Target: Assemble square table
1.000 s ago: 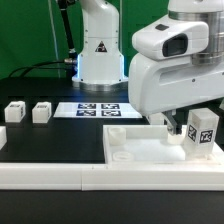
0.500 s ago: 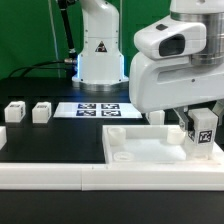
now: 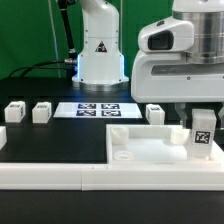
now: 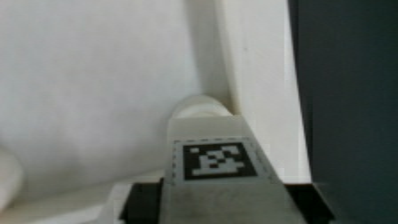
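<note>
My gripper (image 3: 203, 116) is shut on a small white table leg (image 3: 203, 132) with a black-and-white tag facing forward. The leg stands upright at the corner of the square table slab (image 3: 148, 150) on the exterior view's right; I cannot tell whether it rests on the slab. In the wrist view the leg (image 4: 212, 140) runs out from between my gripper (image 4: 217, 200), whose dark fingers (image 4: 151, 200) press both its sides, over the white slab (image 4: 89, 80) close to its raised rim. Three more legs stand on the black table: two (image 3: 15, 111) (image 3: 42, 111) at the exterior view's left and one (image 3: 155, 113) behind the slab.
The marker board (image 3: 98, 109) lies flat in front of the robot base (image 3: 100, 50). A long white L-shaped rail (image 3: 50, 172) runs along the front of the table. Black cables hang at the back left.
The jaws closed on the leg. The gripper turned, uncovering more of the leg behind the slab.
</note>
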`<state>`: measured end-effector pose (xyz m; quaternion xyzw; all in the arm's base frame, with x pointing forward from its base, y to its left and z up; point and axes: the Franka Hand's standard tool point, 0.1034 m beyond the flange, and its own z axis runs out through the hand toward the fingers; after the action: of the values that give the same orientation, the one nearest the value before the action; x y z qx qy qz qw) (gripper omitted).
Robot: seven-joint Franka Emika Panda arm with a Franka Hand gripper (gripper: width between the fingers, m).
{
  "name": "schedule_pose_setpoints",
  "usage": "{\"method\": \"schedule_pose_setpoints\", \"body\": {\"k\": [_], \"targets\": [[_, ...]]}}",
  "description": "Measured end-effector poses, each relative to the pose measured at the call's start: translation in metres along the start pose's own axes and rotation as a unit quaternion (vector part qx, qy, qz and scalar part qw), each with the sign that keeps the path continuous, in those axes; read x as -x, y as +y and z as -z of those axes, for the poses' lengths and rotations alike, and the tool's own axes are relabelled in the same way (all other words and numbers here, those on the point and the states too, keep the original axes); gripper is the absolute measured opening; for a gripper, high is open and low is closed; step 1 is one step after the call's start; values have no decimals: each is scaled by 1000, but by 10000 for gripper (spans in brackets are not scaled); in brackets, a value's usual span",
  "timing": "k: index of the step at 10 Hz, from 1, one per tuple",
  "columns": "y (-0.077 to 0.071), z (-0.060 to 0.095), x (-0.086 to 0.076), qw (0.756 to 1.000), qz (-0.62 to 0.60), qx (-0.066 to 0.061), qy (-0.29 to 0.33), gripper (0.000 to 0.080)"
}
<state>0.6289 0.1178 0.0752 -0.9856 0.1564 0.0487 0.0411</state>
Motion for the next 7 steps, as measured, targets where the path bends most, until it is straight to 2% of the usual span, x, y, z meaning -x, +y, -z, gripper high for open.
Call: {"method": "schedule_pose_setpoints", "body": {"k": [2, 3, 4, 5, 6, 7], "targets": [[-2, 0, -4, 994, -112, -3, 15, 291], [-1, 0, -3, 984, -178, -9, 23, 291], [0, 0, -2, 969, -243, -24, 32, 291], [0, 0, -1, 958, -282, -33, 38, 292], [-2, -1, 1, 942, -333, -34, 37, 292], [-1, -1, 0, 925, -376, -41, 33, 292]]}}
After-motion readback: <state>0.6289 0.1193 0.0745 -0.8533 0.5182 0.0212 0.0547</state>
